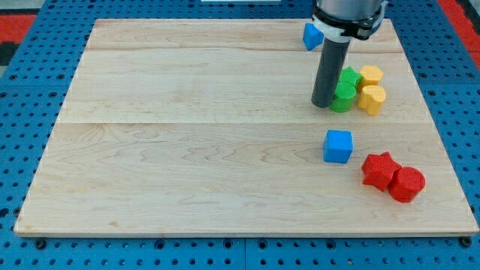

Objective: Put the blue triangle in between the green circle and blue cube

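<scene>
The blue triangle (312, 35) lies near the view's top, just left of the arm's body. The green circle (344, 97) sits at the right, with a green star (350, 77) right behind it. The blue cube (338, 145) lies below them, toward the view's bottom. My tip (322, 104) rests on the board, touching or almost touching the green circle's left side, well below the blue triangle and above the blue cube.
Two yellow blocks (371, 75) (372, 98) sit right of the green pair. A red star (379, 169) and a red cylinder (406, 184) lie at the lower right. The wooden board (187, 150) rests on a blue pegboard surface.
</scene>
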Controlling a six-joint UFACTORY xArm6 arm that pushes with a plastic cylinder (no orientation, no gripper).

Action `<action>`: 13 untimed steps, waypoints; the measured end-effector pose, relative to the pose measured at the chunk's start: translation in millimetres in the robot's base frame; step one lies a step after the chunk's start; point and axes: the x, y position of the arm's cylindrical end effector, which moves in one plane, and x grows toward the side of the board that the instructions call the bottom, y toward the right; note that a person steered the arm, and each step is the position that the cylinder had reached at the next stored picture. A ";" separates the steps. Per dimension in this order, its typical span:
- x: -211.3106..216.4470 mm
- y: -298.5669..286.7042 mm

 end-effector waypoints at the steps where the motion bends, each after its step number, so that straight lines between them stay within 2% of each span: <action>1: -38.8 -48.6; 2: -92.0 -7.1; 3: -121.4 86.6; 4: -152.6 50.5; 5: -190.0 -39.3; 6: -170.1 -129.6; 7: -170.1 -113.2; 8: -179.5 -57.4; 9: -208.8 -96.4; 10: -209.8 -199.9; 11: -207.0 -257.9; 12: -182.0 -260.0; 13: -160.5 -216.5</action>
